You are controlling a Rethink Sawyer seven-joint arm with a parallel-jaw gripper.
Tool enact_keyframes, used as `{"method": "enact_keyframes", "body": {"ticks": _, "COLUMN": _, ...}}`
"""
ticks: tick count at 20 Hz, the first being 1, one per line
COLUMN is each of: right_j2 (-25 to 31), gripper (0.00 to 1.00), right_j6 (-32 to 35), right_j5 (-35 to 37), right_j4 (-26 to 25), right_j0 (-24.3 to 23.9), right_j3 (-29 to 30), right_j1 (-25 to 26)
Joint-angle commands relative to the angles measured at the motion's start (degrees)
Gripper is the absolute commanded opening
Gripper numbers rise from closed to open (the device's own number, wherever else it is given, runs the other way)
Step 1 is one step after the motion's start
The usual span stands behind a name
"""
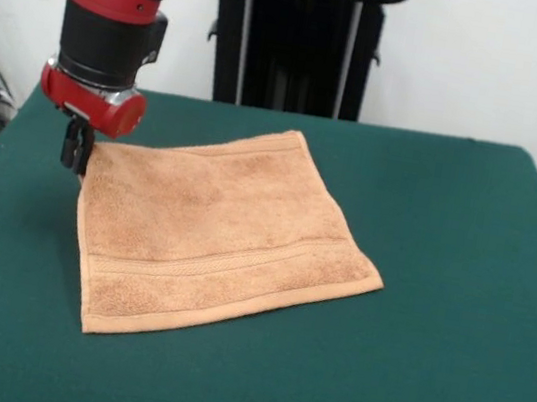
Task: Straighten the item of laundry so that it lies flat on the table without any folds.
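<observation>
Front view takes in the whole scene, and starting at the upper left of the frame, the red and black arm (111,6) drops in from the top edge, ending in a red wrist collar from which the small dark gripper (75,157) hangs straight down. Its tip sits right at the towel's upper-left corner, at the left edge of the cloth; the fingers look close together, but from this angle I can't tell whether they are pinching the corner or only pressed shut beside it. Moving right, the tan towel (214,228) lies spread on the green table (457,290), left of the frame's centre and turned at a slant, so one corner points toward the upper middle of the frame and another toward the right. It looks nearly flat, a single layer with no obvious fold across it, though the upper-left corner by the gripper seems slightly raised. A woven band stripe runs across the cloth near its lower hemmed edge. Further right, the table top stretches away bare and dark green to the frame's right edge, and behind it at upper centre stands a black pedestal (298,39).
</observation>
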Motion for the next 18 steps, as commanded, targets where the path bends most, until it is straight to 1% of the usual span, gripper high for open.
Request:
{"method": "enact_keyframes", "body": {"ticks": 1, "right_j2": 5.48, "gripper": 0.00, "right_j6": -11.20, "right_j5": 2.75, "right_j4": -3.04, "right_j0": 2.24, "right_j3": 4.38, "right_j1": 3.38}}
{"method": "enact_keyframes", "body": {"ticks": 18, "right_j2": 6.32, "gripper": 0.00, "right_j6": -12.88, "right_j5": 4.02, "right_j4": -2.63, "right_j0": 1.72, "right_j3": 4.01, "right_j1": 3.27}}
